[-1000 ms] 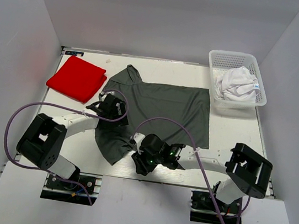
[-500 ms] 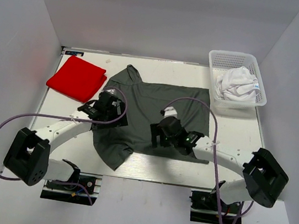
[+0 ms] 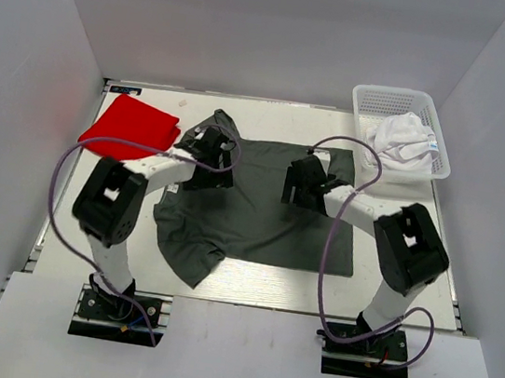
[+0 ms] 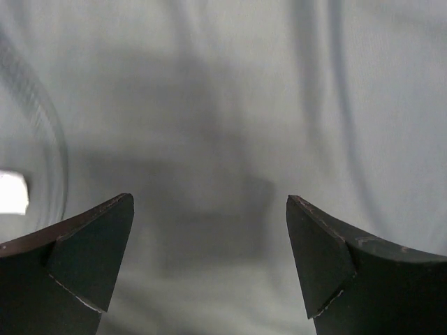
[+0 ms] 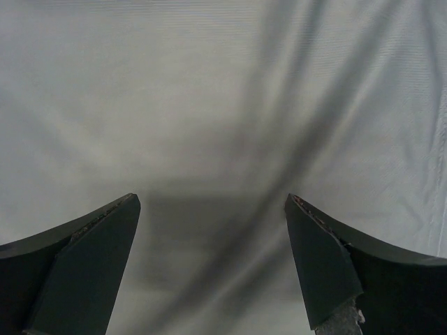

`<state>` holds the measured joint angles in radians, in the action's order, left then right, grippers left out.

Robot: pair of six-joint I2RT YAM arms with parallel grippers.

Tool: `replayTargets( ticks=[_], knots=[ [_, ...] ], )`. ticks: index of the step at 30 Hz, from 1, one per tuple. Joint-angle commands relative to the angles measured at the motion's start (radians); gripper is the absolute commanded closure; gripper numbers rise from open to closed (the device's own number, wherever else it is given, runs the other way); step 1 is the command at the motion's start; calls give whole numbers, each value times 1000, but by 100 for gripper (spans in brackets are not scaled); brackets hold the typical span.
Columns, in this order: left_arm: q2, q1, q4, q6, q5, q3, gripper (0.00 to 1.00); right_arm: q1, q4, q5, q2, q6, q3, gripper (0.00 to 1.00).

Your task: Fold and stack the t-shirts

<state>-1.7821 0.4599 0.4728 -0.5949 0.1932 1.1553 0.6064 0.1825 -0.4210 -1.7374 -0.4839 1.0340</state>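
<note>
Left gripper (image 4: 209, 202): we saw jaws wide over the dark grey t-shirt (image 3: 263, 217).
Right gripper (image 5: 211, 199): wide too, same shirt.

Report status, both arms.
Left gripper and right gripper open, empty, above dark grey t-shirt. Red t-shirt folded, far left. White t-shirt in basket. Nothing in the way.

A white surface (image 3: 281, 122) is boxed in on three sides by plain pale panels: a back wall (image 3: 274, 32) and two slanting side walls (image 3: 18, 118). The light is soft and even, casting only faint shadows.
</note>
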Motion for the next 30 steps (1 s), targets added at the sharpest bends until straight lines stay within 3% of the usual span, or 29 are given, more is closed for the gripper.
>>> replayTargets(
  ticks=[1, 9, 15, 20, 24, 30],
  knots=[
    [-83, -12, 49, -2, 83, 133, 0, -49, 2, -16, -51, 7, 46, 10],
    [-425, -50, 161, 9, 34, 466, 0, -129, -41, 88, -209, 94, 185, 10],
    [-441, -69, 185, 76, 15, 549, 0, -169, -52, 192, -242, 140, 259, 10],
    [-292, -69, 155, 128, 25, 483, 0, -157, -77, 214, -108, 196, 244, 10],
    [-113, -40, 222, 80, 87, 399, 0, -134, -129, 231, -1, 179, 164, 10],
    [252, -40, 144, -11, -64, 31, 0, -138, -149, 133, 174, 15, -35, 10]
  ],
)
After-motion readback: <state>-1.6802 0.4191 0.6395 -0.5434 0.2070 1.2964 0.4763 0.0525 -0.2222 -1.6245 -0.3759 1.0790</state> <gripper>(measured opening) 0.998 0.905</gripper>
